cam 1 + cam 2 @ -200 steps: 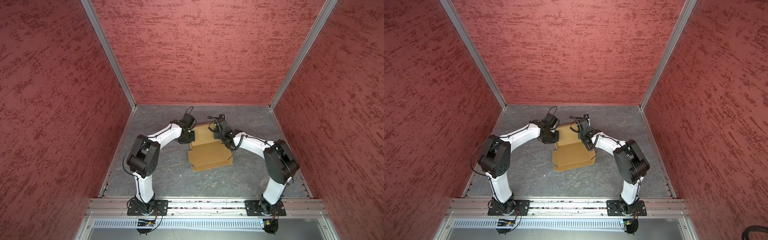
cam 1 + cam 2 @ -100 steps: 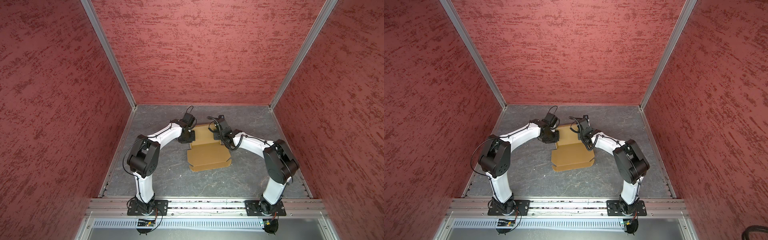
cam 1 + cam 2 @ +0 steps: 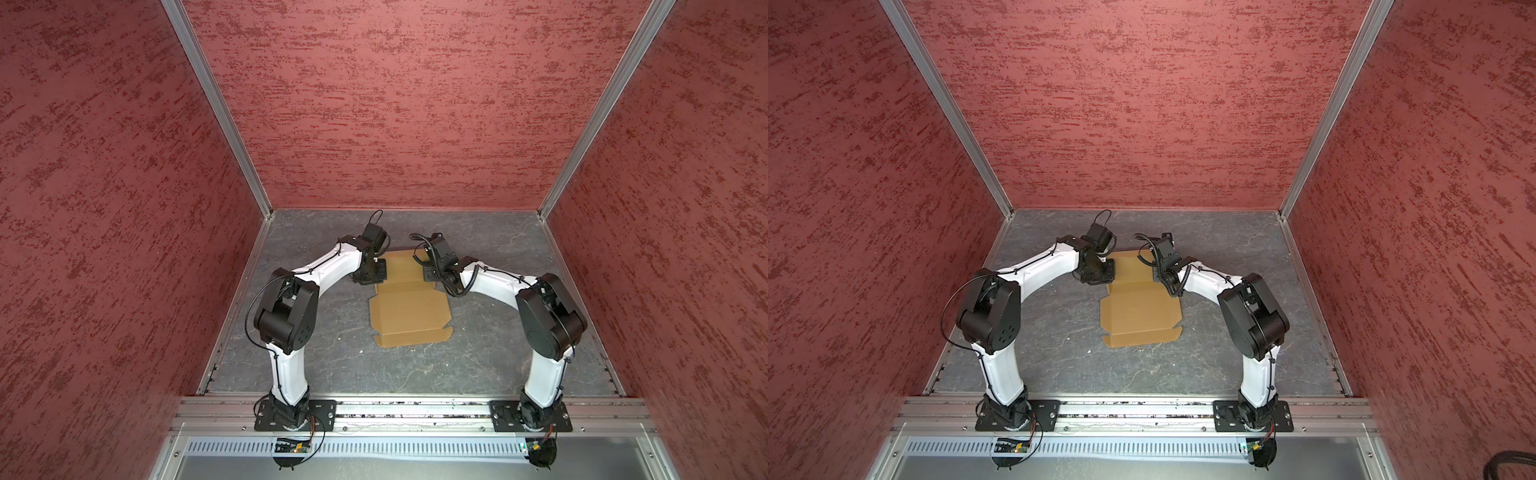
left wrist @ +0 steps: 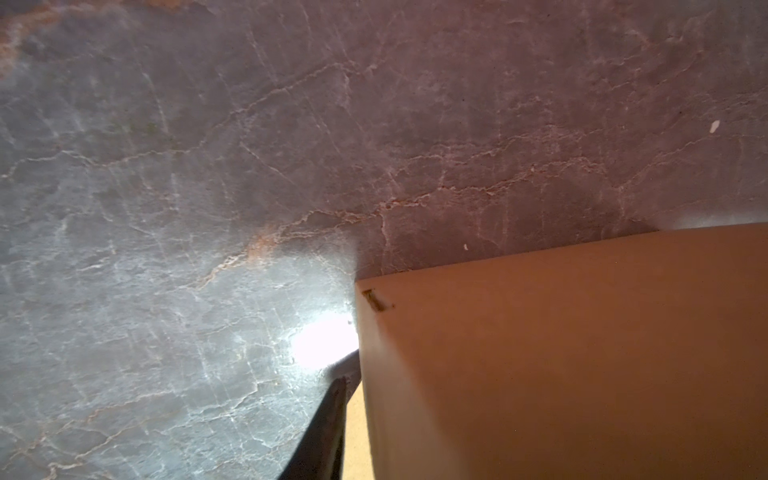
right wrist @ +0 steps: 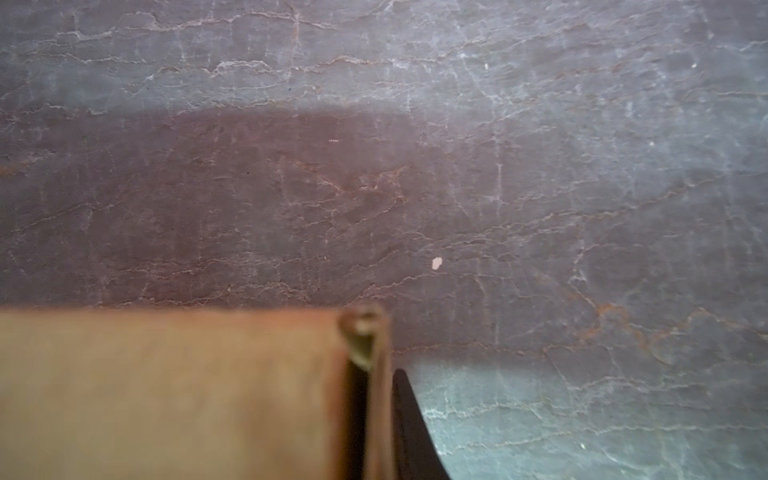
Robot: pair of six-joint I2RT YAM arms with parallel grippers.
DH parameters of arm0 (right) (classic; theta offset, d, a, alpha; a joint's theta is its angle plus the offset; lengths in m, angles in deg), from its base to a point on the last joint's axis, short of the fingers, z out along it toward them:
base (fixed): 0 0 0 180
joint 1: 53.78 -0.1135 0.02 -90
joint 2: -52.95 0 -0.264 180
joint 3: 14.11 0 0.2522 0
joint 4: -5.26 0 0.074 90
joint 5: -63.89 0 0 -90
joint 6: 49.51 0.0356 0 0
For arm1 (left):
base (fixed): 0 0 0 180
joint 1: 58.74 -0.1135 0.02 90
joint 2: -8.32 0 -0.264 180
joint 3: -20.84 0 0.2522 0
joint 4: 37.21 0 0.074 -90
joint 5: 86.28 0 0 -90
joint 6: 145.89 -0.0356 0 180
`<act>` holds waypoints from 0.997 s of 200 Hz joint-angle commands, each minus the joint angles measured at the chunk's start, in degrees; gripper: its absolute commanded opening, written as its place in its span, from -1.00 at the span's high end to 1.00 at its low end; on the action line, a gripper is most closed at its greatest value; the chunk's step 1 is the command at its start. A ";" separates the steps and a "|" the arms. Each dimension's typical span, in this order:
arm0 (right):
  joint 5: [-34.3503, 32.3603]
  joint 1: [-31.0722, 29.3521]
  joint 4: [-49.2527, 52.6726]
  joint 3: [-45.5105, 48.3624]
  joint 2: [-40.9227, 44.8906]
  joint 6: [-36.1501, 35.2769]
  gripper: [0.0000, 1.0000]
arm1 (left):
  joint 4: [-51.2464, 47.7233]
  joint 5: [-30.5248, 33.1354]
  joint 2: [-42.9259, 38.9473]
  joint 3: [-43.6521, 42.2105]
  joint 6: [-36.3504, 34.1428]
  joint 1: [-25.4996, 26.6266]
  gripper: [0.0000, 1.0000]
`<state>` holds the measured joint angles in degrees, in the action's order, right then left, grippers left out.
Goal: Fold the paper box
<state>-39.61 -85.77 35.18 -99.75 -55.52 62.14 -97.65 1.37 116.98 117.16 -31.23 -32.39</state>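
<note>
Top views: paper box [image 3: 409,307] on table [image 3: 332,357], long axis front to back; far end between left gripper [image 3: 376,270] and right gripper [image 3: 430,272], equally near.
Left wrist: left finger [image 4: 328,428] just beside box edge; opening unclear.
Right wrist: upright side flap [image 5: 376,395] beside right finger [image 5: 411,432]; grip unclear.

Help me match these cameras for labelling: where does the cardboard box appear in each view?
Top view: the paper box lies mid-table, between the two arms.
Top view: again mid-table between the arms.
Left wrist: one corner, close up.
Right wrist: a blurred panel with an upright side flap.
Shared landmark: the grey veined tabletop around it.
</note>
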 commanded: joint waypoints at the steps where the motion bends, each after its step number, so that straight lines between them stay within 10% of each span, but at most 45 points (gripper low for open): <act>1: 1.72 0.51 1.46 -1.58 -1.16 0.55 0.78 | -0.26 1.63 1.69 1.88 -1.14 -0.25 0.40; 199: 5.20 1.23 2.17 -3.71 -2.64 0.58 0.63 | 0.90 4.77 5.25 3.07 -1.82 -0.69 1.00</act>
<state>-36.51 -85.22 36.19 -102.09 -57.44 62.12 -95.31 6.79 119.82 118.74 -33.19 -32.57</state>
